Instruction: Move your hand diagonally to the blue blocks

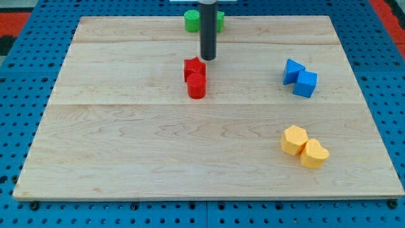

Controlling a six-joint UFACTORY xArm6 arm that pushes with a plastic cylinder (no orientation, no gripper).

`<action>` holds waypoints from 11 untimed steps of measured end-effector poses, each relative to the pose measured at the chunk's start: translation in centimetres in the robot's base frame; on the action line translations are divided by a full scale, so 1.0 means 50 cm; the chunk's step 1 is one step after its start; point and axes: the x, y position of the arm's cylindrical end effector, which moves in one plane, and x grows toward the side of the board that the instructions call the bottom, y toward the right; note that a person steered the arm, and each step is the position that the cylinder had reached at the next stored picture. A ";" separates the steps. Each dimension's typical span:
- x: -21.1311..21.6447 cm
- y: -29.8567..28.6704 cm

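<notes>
Rod [208, 28] of dark metal comes straight down from the view's top edge, and my tip [208, 58] rests on the wooden table top [158, 145] a little inside the top edge, close to the middle of its width. There are no jaws to be wide or narrow: the rod ends plain and holds nothing.

Just below my tip, towards the view's bottom and slightly to the view's left, stand two red blocks pressed together. The upper red block [193, 67] looks star-like or many-sided, though I cannot be sure of its outline; the red cylinder [197, 87] touches it on the lower side. My tip is just beside the upper one, and I cannot tell whether it touches it.

Behind the rod, at the top edge, sit two green blocks. The left green block [191, 21] shows a rounded form; the right green block [219, 20] is mostly hidden by the rod.

The two blue blocks lie well apart from my tip, near the table's right edge and slightly lower in the view. The blue triangular block [292, 71] touches the blue cube [306, 83].

Towards the bottom right corner, a yellow hexagonal block [294, 140] touches a yellow heart-shaped block [314, 154].
</notes>
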 end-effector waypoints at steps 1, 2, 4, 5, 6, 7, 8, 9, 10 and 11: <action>0.045 -0.070; 0.047 -0.120; 0.009 -0.045; -0.032 0.010; -0.058 0.028; -0.059 0.029; -0.059 0.139; -0.062 0.234; -0.070 0.265; -0.070 0.267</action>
